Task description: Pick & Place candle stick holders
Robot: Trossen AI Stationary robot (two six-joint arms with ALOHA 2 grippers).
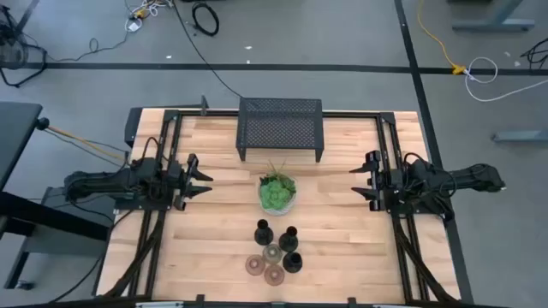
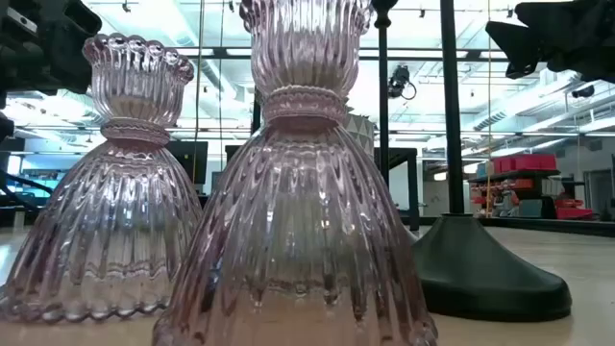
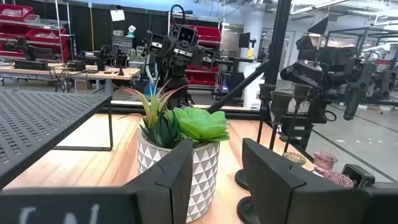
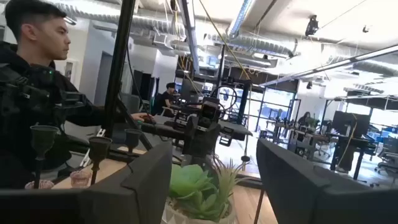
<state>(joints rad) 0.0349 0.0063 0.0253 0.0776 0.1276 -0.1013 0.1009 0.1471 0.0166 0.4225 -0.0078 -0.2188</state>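
Note:
Three black candlesticks point(image 1: 288, 238) and three small pinkish or greenish glass cups point(image 1: 272, 253) stand on their bases in a cluster on the wooden table point(image 1: 205, 248), near its front edge. In the low view two ribbed pink glass pieces point(image 2: 298, 221) stand close up, with a black flared base point(image 2: 490, 274) beside them. My left gripper point(image 1: 202, 180) is open above the table's left side and holds nothing. My right gripper point(image 1: 356, 181) is open above the right side and holds nothing. Both point toward the table's middle. The candlesticks also show in the left wrist view point(image 3: 280, 99) and the right wrist view point(image 4: 99, 149).
A green leafy plant in a patterned white bowl point(image 1: 277, 193) stands mid-table between the grippers, just beyond the holders. A black mesh rack point(image 1: 281, 127) stands at the far edge. A person point(image 4: 31, 74) stands beyond the table in the right wrist view.

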